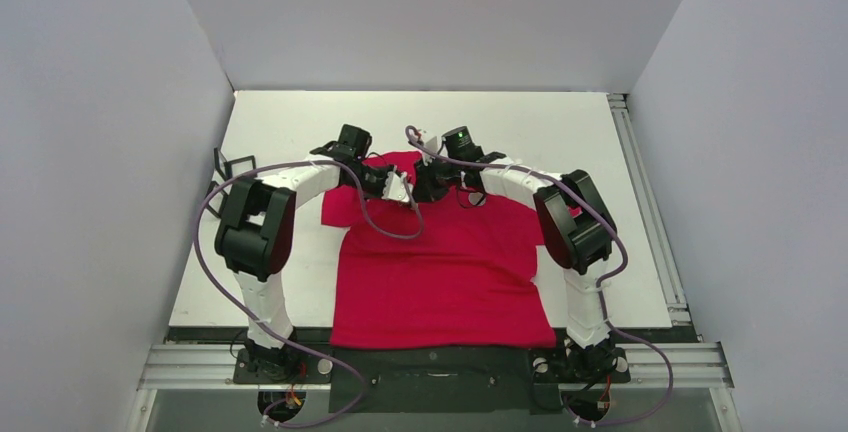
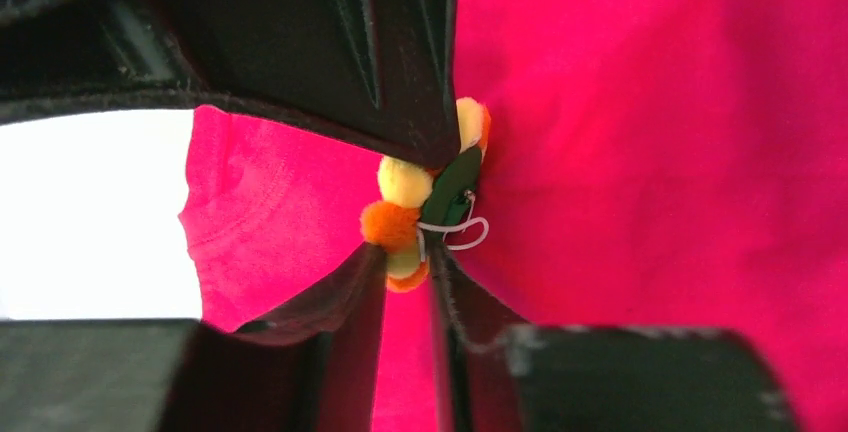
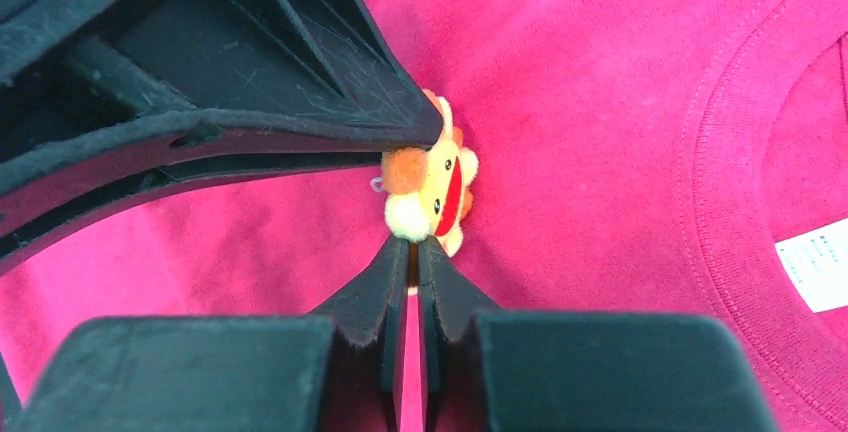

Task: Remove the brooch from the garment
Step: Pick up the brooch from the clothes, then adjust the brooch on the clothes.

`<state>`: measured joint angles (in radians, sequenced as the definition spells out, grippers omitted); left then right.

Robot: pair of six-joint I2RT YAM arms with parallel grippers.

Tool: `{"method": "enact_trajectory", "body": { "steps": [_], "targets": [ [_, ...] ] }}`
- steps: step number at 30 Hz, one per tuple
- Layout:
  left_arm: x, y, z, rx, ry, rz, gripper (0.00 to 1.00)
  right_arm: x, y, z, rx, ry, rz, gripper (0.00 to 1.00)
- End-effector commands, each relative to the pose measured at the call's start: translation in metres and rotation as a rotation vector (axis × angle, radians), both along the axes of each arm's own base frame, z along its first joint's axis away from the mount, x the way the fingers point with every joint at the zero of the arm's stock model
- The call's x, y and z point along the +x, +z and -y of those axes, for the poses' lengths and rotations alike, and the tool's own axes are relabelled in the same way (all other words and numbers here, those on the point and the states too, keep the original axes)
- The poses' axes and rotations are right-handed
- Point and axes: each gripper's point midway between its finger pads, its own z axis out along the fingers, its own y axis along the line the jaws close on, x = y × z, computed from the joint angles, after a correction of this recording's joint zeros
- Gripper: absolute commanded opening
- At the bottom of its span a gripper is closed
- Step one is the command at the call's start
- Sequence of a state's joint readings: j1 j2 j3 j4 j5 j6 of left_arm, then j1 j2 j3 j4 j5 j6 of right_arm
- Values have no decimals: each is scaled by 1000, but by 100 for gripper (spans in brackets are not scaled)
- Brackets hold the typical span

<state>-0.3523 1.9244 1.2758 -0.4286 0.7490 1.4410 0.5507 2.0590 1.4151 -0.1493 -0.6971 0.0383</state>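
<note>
The garment (image 1: 450,262), a bright red T-shirt, lies flat on the white table, and both arms meet over its upper chest. The brooch (image 2: 415,207) is a cluster of orange and yellow pom-poms on a green back with a white wire pin. From the other side the brooch (image 3: 432,192) shows a yellow face with a red mouth. My left gripper (image 2: 408,257) has narrowed onto one end, a fingertip touching each side. My right gripper (image 3: 412,244) is shut on the opposite edge. In the top view the grippers (image 1: 408,188) hide the brooch.
The shirt's ribbed neckline (image 3: 720,202) and white label (image 3: 815,262) lie just beyond the brooch. A small black frame (image 1: 232,164) stands at the table's left edge. A metal rail (image 1: 640,202) runs along the right side, and white walls enclose the table.
</note>
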Motion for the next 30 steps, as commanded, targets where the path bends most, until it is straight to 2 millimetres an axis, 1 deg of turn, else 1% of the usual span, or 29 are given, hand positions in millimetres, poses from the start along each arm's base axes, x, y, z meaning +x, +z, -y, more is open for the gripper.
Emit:
{"method": "enact_trajectory", "body": {
  "steps": [1,2,3,4,5,6,7,8,9,10,11,12,13,14,15,16,17,18,19,21,22,23,24,25,26,30],
  "targets": [
    [-15,1,0,58,-59,-47,13,9,24,-4,56,28,54,0],
    [-18,3,0,59,-54,-61,4,9,28,-3,61,25,54,0],
    [-23,5,0,59,-37,-93,1,9,30,-1,64,20,54,0],
    [-26,7,0,54,-26,-113,0,9,36,0,73,14,57,0],
    [-30,12,1,43,0,-136,0,10,38,3,77,4,55,1],
    [-34,13,1,33,16,-155,0,10,46,4,92,-5,56,4],
    [-37,19,1,21,56,-187,0,12,54,8,104,-17,67,10],
    [-39,19,1,14,74,-204,0,12,55,13,109,-35,51,17],
    [-42,23,1,2,114,-236,0,11,64,16,120,-42,61,22],
    [-45,23,1,-7,134,-252,0,11,63,22,121,-59,49,31],
    [-47,28,1,-20,182,-291,0,11,70,25,130,-67,60,35],
    [-49,28,1,-31,203,-306,0,10,68,32,127,-84,49,42],
    [-52,33,1,-49,248,-348,0,10,74,36,131,-93,58,44],
    [-54,33,2,-63,272,-369,0,8,70,42,125,-104,48,48],
    [-59,37,2,-81,311,-416,0,6,73,44,125,-104,53,49],
    [-59,41,4,-100,324,-427,0,4,70,49,117,-109,41,51],
    [-63,46,5,-125,366,-484,0,3,72,51,116,-106,47,52],
    [-61,49,6,-143,384,-498,0,0,68,53,110,-108,38,54],
    [-63,51,7,-157,421,-549,0,-1,69,54,110,-108,41,55],
    [-63,52,6,-162,469,-626,0,-3,67,54,112,-114,25,57],
    [-63,51,3,-158,496,-665,0,-3,67,53,117,-117,25,58],
    [-62,49,3,-159,530,-722,0,-3,66,53,122,-128,13,58],
    [-63,43,-1,-148,582,-797,0,-1,67,52,127,-132,15,58],
    [-61,42,-3,-151,604,-825,0,-1,66,51,131,-138,6,58],
    [-59,36,-7,-153,658,-882,0,1,67,50,137,-142,7,58],
    [-48,15,-22,-168,805,-1011,0,3,65,45,164,-154,-8,58]
  ]
}}
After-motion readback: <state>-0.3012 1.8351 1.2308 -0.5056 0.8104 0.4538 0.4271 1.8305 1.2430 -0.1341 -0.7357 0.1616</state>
